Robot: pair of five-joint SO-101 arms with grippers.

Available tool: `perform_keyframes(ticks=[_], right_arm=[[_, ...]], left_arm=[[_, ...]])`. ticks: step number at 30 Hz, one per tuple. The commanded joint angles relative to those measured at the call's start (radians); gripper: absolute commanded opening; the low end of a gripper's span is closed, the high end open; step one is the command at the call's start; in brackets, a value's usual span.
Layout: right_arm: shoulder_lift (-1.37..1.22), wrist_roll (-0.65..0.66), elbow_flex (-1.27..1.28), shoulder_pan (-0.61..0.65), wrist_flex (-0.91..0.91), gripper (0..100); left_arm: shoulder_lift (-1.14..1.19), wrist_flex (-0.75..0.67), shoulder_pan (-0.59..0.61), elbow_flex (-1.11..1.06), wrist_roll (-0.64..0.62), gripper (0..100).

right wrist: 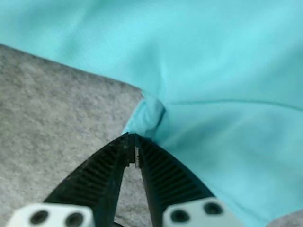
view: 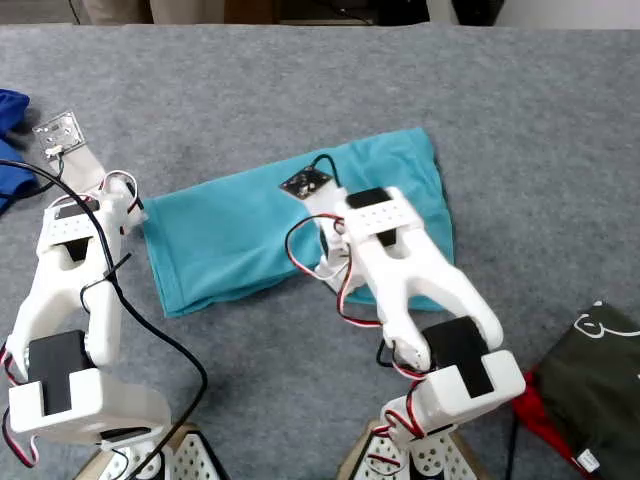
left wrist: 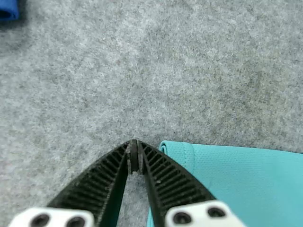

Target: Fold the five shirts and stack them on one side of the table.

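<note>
1. Evidently the teal shirt (view: 230, 235), lying mid-frame on the bench (view: 500, 100), is mid-fold.
2. The right end effector (right wrist: 132, 146) is closed, apparently nipping a puckered edge. The left end effector (left wrist: 134, 158) is closed on nothing, just beside the shirt's corner.
3. Next, probably: open the right end effector, then close it again at that edge.

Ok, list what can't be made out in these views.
Blue shirt: cut off by the high view's left edge.
Dark shirt, red cloth beneath: cut off by its right edge.
Teal shirt: middle hidden under the right arm, high view.
Right gripper: right wrist view, whether it pinches fabric is unclear.
</note>
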State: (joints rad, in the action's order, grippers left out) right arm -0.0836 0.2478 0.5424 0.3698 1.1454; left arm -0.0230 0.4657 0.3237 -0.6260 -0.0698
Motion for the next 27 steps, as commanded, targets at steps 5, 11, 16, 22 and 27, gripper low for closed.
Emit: perform_keyframes(ticks=[5,11,16,22,27], right_arm=[[0.008,-0.006,-0.042,-0.033,0.017,0.5],[0.008,-0.011,-0.143,-0.108,0.146,0.9],[0.002,-0.005,-0.17,-0.108,0.157,11.8],[-0.001,-0.005,-0.122,-0.074,0.155,14.0],[-0.001,-0.011,-0.088,-0.05,0.152,14.1]], left_arm=[[-0.005,-0.015,0.0,0.038,-0.003,2],[-0.005,-0.015,0.0,0.038,-0.003,2],[-0.005,-0.015,0.0,0.038,-0.003,2],[-0.005,-0.015,0.0,0.04,-0.003,2],[-0.005,-0.015,0.0,0.04,-0.005,2]])
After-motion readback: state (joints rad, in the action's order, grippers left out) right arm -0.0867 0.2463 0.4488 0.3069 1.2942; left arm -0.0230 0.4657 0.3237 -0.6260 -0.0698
